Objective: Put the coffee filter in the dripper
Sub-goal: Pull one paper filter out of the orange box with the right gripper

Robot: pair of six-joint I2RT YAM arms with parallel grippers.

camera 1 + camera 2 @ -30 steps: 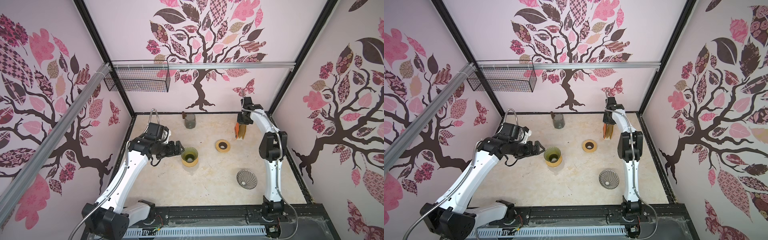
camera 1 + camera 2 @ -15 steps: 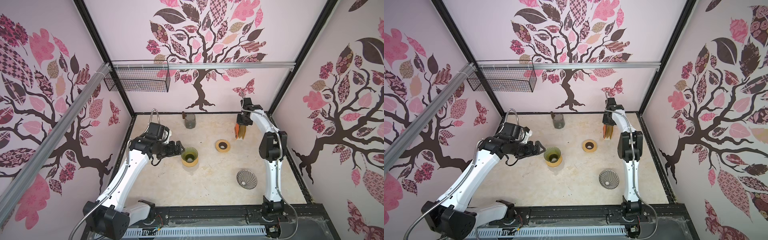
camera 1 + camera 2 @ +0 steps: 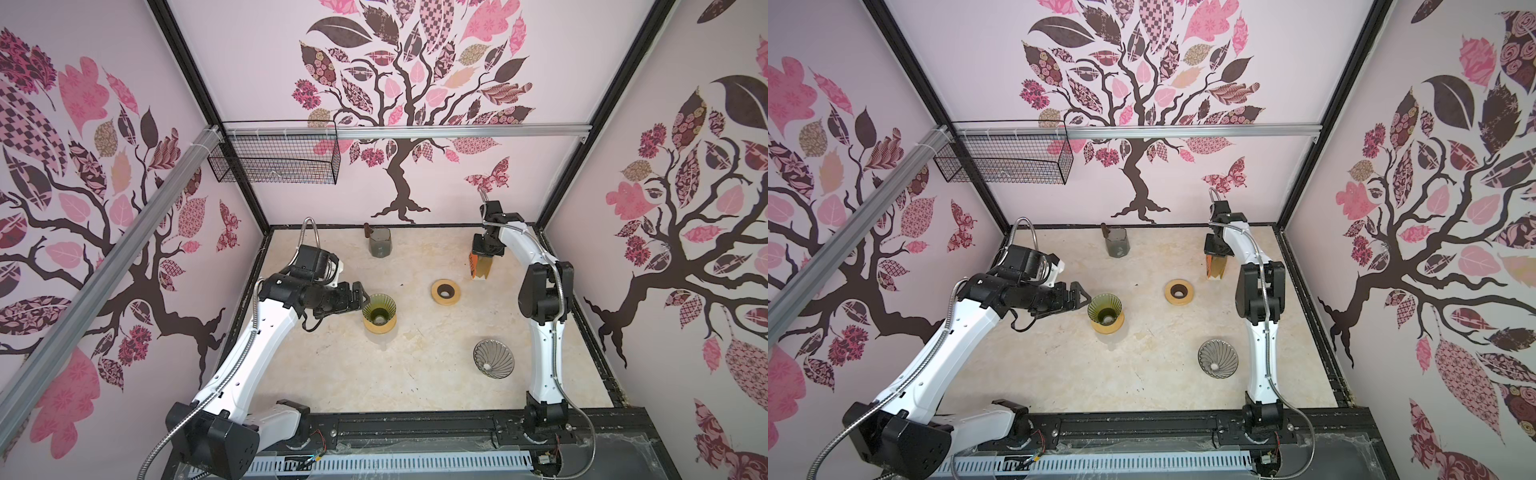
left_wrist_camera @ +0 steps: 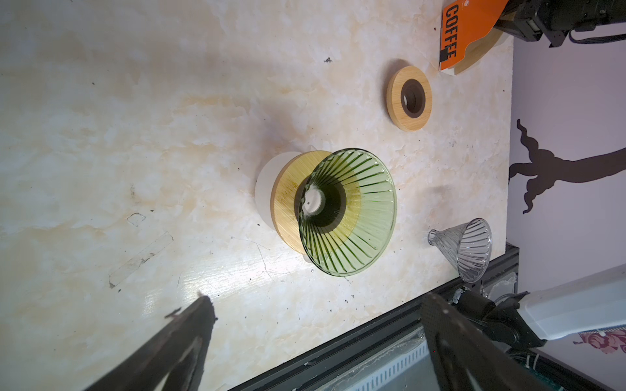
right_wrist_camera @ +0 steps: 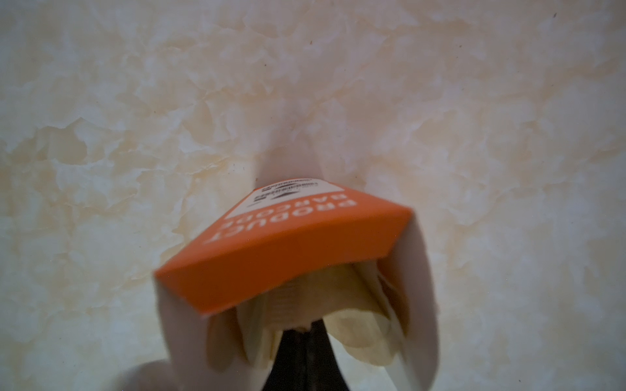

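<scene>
Pickup step: right jaws pinched shut on a tan paper coffee filter (image 5: 352, 304) in the orange cardboard box (image 5: 281, 250); left jaws wide beside the green ribbed glass dripper (image 3: 378, 307). Next: lift clear, carry over.

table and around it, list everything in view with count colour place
table: 1, cream marble look, cell floor
green dripper: 1, green glass, on a wood collar over a white cup, left of centre
ring: 1, wood, flat, right of centre
clear dripper: 1, clear glass, upright, front right
box: 1, orange, upright, back right
filters: several, beige, in box
mug: 1, grey, back centre
basket: 1, black wire, on the rail, back left
left gripper: 1, black, open, beside green dripper, apart
right gripper: 1, black, shut on filters at box top
</scene>
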